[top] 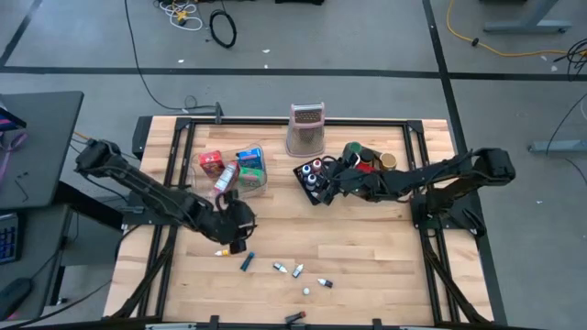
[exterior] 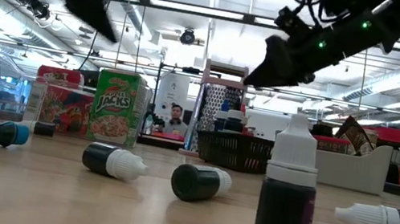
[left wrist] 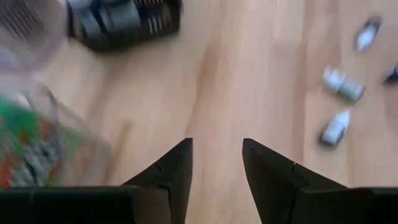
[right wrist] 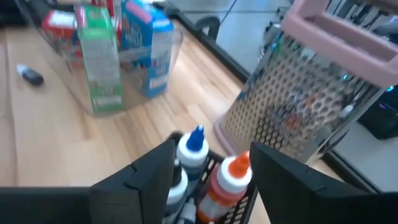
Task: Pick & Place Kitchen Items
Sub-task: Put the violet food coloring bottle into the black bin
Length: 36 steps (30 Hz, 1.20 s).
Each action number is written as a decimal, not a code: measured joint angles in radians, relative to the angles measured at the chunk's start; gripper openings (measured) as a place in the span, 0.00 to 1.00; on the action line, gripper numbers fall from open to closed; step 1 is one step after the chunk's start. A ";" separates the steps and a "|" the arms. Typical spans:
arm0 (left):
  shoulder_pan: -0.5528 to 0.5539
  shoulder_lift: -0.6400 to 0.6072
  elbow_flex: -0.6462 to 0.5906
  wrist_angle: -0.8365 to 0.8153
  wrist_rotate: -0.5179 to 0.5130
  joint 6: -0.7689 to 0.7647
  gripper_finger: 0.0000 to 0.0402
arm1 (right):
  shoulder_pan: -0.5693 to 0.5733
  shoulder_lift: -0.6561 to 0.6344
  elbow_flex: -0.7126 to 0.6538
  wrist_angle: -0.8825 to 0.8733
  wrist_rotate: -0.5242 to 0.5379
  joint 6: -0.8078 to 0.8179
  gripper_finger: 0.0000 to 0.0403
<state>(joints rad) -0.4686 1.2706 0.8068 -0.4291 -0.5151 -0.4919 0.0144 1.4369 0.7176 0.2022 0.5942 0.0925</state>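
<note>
Red, green and blue packets stand in a clear tray. Small bottles with a blue cap and an orange cap stand in the black mesh basket. Cans sit in the white bin. Several tiny vials lie on the near half of the table; one stands upright. My right gripper hangs open just above the basket's bottles, touching none that I can see. My left gripper is open over bare wood, near the tray's near side.
A tall metal grater stands at the far edge behind the basket. A blue pen-like item and a small dark piece lie toward the near edge. Bare wood lies at the table's middle and near right. A person shows far off in the room.
</note>
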 joint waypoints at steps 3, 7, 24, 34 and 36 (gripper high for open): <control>-0.023 0.051 -0.002 -0.051 0.017 -0.084 0.39 | -0.001 -0.018 0.000 0.010 0.000 0.000 0.55; -0.037 0.139 -0.002 -0.147 0.009 -0.209 0.44 | -0.001 -0.018 0.000 0.028 -0.003 -0.001 0.55; 0.024 0.302 -0.006 -0.439 -0.003 -0.477 0.54 | -0.001 -0.018 0.000 0.028 -0.019 -0.052 0.55; 0.143 0.302 -0.035 -0.456 0.009 -0.381 0.53 | -0.001 -0.017 0.000 0.021 -0.031 -0.048 0.55; 0.166 0.302 -0.050 -0.460 0.008 -0.360 0.53 | -0.001 -0.017 0.000 0.023 -0.031 -0.043 0.55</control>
<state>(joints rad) -0.3030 1.5726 0.7566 -0.8890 -0.5076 -0.8518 0.0135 1.4197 0.7181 0.2257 0.5629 0.0494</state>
